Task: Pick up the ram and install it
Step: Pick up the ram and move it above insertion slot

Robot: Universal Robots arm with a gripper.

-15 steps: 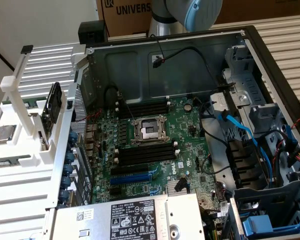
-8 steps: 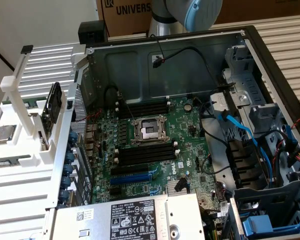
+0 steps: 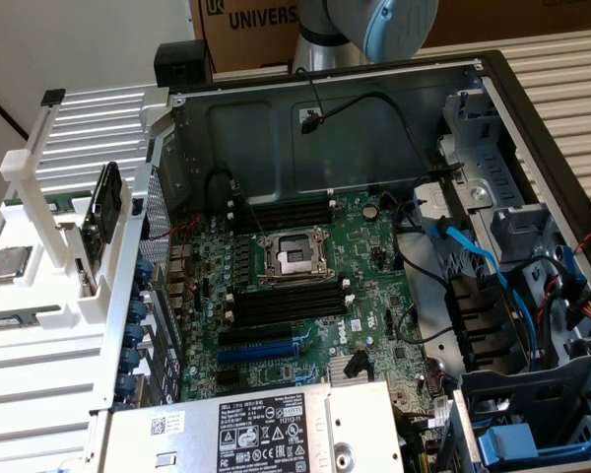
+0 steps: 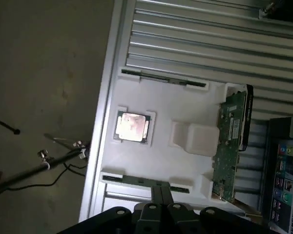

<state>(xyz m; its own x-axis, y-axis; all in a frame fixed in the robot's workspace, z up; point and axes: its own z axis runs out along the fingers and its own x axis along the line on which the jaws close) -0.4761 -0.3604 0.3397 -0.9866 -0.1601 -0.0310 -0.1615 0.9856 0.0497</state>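
Two ram sticks stand edge-on in a white holder [image 4: 185,107]: one ram [image 4: 163,80] on its far rim and another ram [image 4: 132,180] on the rim nearest my gripper [image 4: 160,195]. My gripper is shut with nothing in it, and its dark fingers [image 4: 160,191] hover above the nearer stick, apart from it. In the exterior view the holder [image 3: 39,296] sits at the exterior view's left of the open computer case, with a ram [image 3: 18,320] lying in it. The black memory slots [image 3: 286,301] flank the processor socket [image 3: 291,256] on the motherboard.
A bare processor chip [image 4: 132,126] lies in the holder, and a green board with a black drive [image 4: 232,144] stands upright at its end. The case holds a blue expansion slot [image 3: 266,350], cables [image 3: 473,256] and a power supply [image 3: 266,434]. My arm [image 3: 399,25] rises behind the case.
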